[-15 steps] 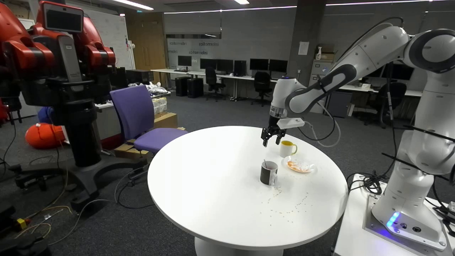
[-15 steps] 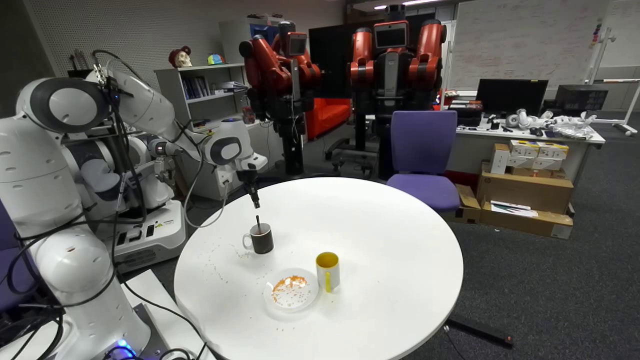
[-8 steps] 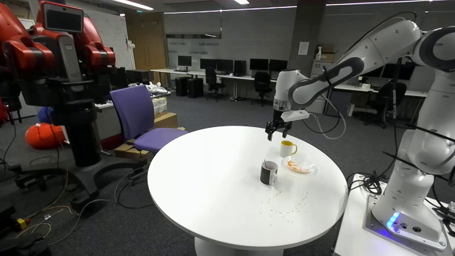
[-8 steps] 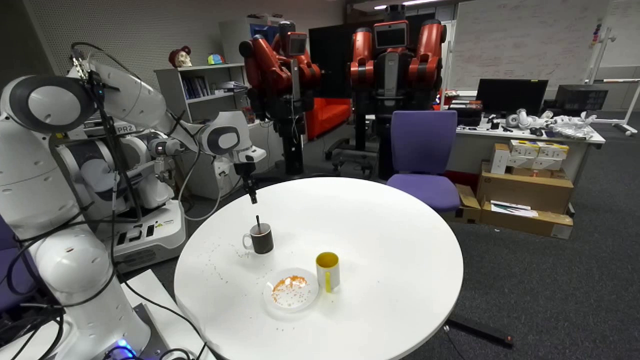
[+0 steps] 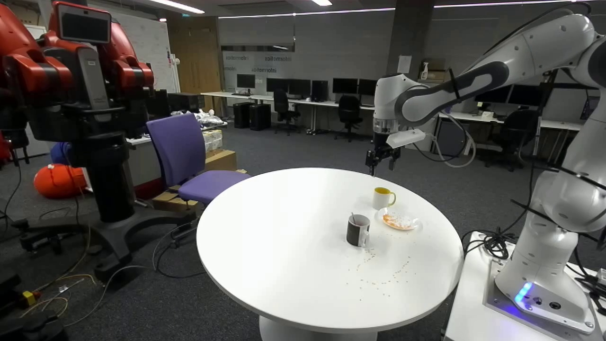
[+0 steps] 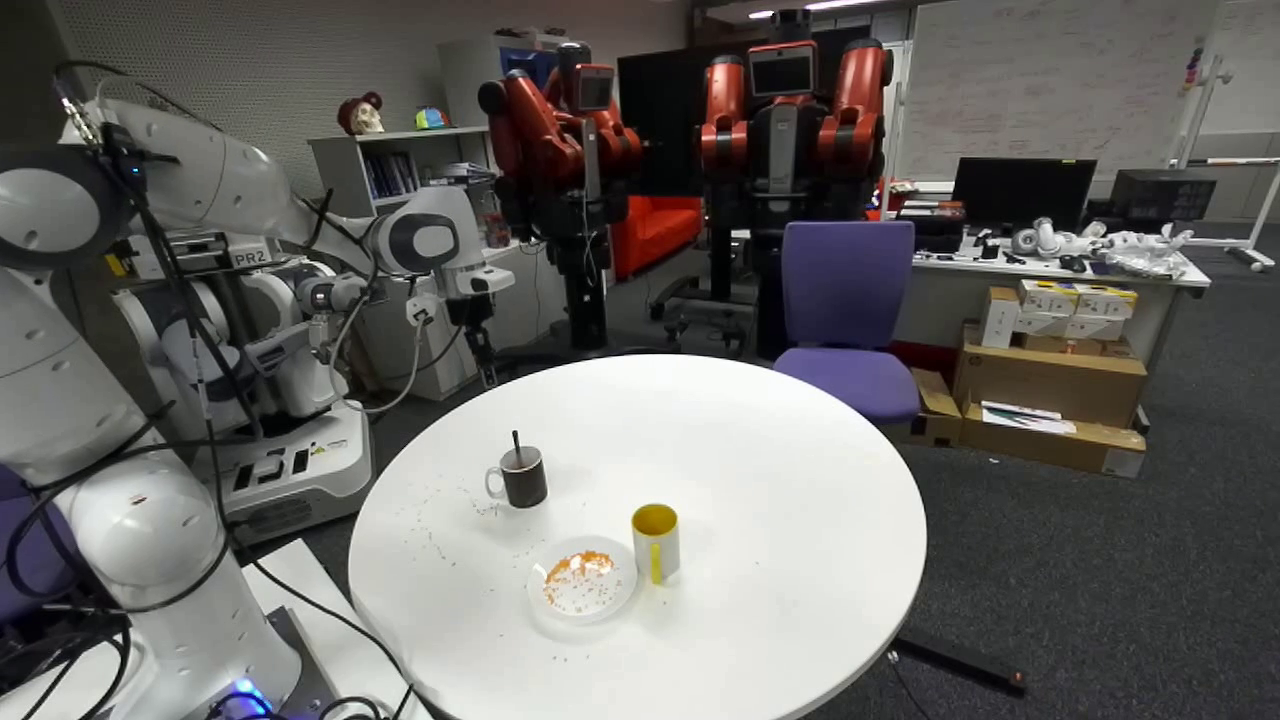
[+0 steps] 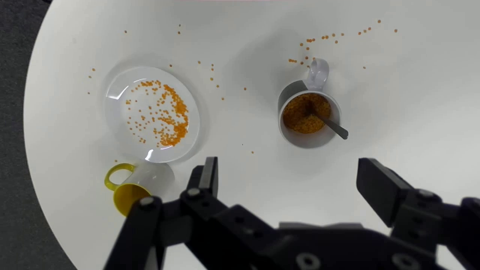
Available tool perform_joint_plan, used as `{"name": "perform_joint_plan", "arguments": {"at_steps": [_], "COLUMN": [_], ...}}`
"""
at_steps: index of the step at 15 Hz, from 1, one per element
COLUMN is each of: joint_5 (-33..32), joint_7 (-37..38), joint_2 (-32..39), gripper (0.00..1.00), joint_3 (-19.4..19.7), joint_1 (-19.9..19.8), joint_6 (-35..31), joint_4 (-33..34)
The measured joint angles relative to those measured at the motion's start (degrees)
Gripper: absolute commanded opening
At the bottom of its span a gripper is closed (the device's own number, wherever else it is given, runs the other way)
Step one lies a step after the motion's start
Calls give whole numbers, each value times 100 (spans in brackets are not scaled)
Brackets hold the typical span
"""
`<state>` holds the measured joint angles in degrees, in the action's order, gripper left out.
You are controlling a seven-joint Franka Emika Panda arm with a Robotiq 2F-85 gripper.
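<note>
Red two-armed robots (image 6: 785,150) and a purple chair (image 6: 845,290) stand beyond a round white table (image 6: 780,440), in an exterior view, as your gripper (image 7: 287,167) hangs above the tabletop with its fingers (image 7: 378,187) spread wide, apart from everything below. Your wrist view looks down on a dark mug (image 7: 309,142), upright on the table, its handle toward the top of that view, with orange-brown grains (image 7: 309,125) inside and a utensil (image 7: 335,128) leaning against the rim. To its left sits a white plate (image 7: 119,129) strewn with orange grains (image 7: 180,123), thickest toward the dark mug's side. Just beside the plate stands a yellow-and-white mug (image 7: 155,179); whether they touch, you cannot tell. More orange grains dot the table around the dark mug's handle and near the plate.
</note>
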<state>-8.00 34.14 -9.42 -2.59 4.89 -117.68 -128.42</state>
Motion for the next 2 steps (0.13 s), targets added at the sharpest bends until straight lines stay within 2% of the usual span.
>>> {"name": "perform_joint_plan", "arguments": {"at_steps": [2], "joint_5": [-36], "joint_7": [10], "joint_2": [-64], "gripper": [100], "joint_3": [-56], "joint_1": [-20], "joint_6": [77], "joint_4": [0]}}
